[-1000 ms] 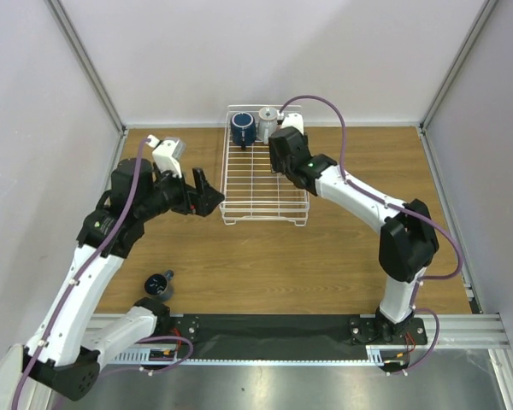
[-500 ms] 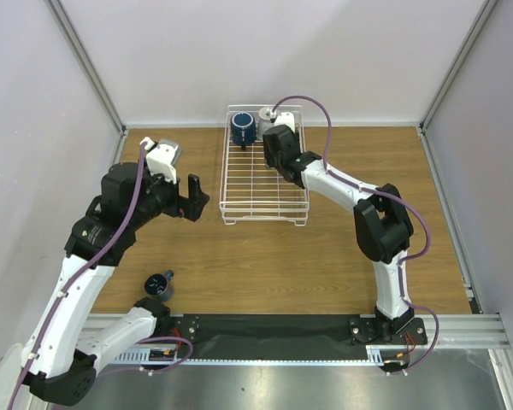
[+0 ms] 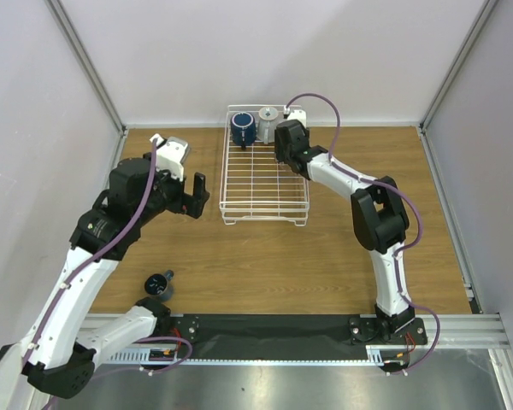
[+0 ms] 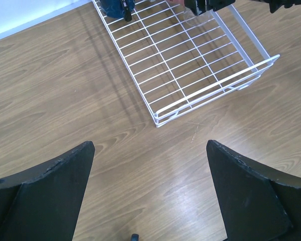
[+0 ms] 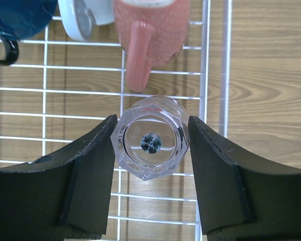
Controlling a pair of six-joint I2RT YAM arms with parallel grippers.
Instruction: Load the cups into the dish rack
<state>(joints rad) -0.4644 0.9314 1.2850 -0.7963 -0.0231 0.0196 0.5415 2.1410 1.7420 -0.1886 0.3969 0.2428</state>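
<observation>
Apparently upside down, mouth-down: glass tumbler [image 5: 149,138]

White links [image 3: 73,290], black joints [image 3: 378,224], purple cables [image 3: 337,128]; black jaws, seemingly scuffed

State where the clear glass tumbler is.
Right wrist view: the clear glass tumbler is held in the right gripper, over the dish rack, next to the salmon-pink cup.

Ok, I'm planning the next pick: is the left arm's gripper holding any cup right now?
No, the left gripper has its fingers spread wide over the brown wooden table, with nothing between them.
</observation>
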